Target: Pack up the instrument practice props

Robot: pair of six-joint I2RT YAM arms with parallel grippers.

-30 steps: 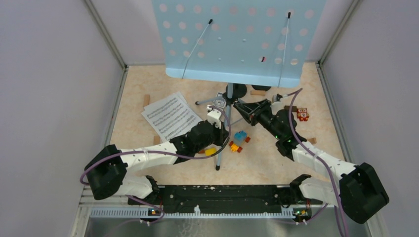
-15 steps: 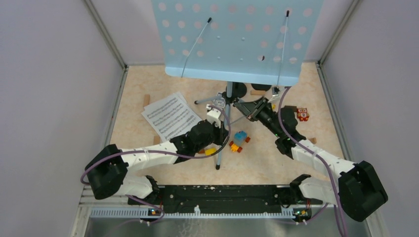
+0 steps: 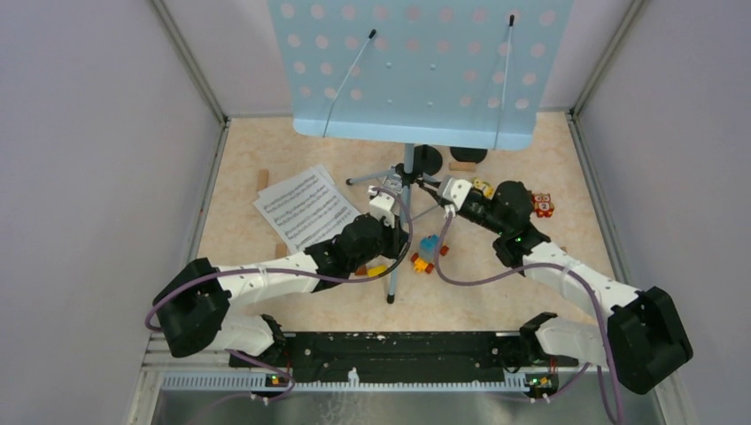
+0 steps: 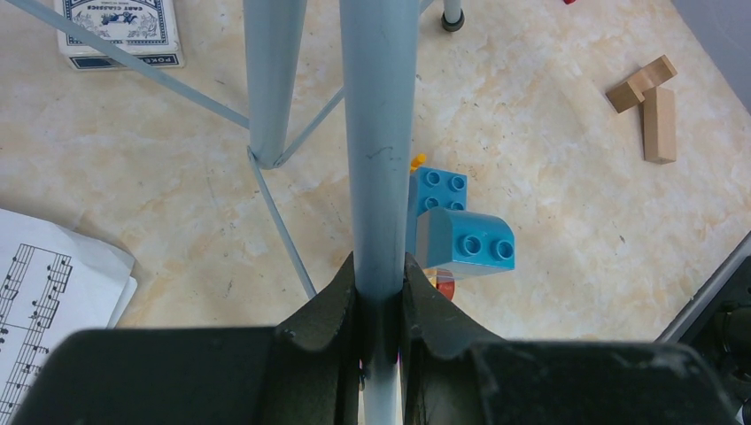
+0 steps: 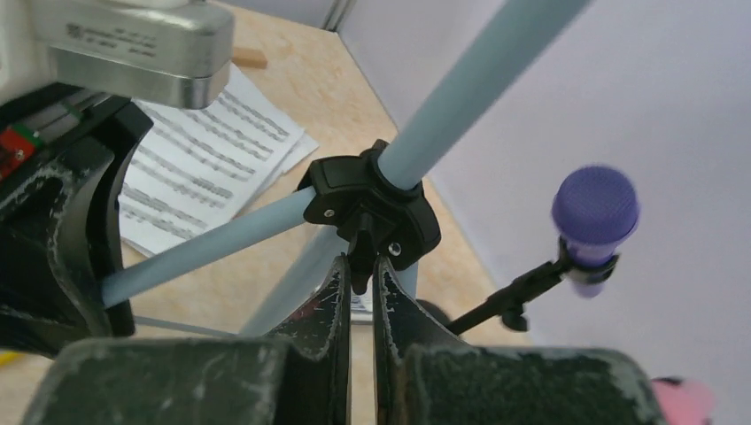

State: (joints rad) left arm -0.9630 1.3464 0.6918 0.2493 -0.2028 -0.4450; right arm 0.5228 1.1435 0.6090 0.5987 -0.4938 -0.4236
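The pale blue perforated music desk (image 3: pixel 416 71) stands on its tripod at the back. My left gripper (image 3: pixel 393 191) (image 4: pixel 381 288) is shut on one of the stand's pale blue tubes (image 4: pixel 379 133), just below the joint. My right gripper (image 3: pixel 436 188) (image 5: pixel 361 268) is shut on the small black knob under the stand's black collar (image 5: pixel 372 199). White sheet-music pages (image 3: pixel 305 208) lie flat to the left of the stand. A purple microphone (image 5: pixel 595 211) sits in a black holder behind the stand. Two black round bases (image 3: pixel 429 160) show under the desk's lower edge.
A blue brick (image 4: pixel 460 239) and other small colourful bricks (image 3: pixel 425 252) lie beside the near tripod leg (image 3: pixel 392 274). Wooden blocks (image 4: pixel 651 97) and a blue-white card box (image 4: pixel 120 31) rest on the floor. Grey walls close in both sides.
My right gripper has stayed at the stand's collar, turned, and shut on the black knob. The desk has shifted slightly up and left. The left arm holds still.
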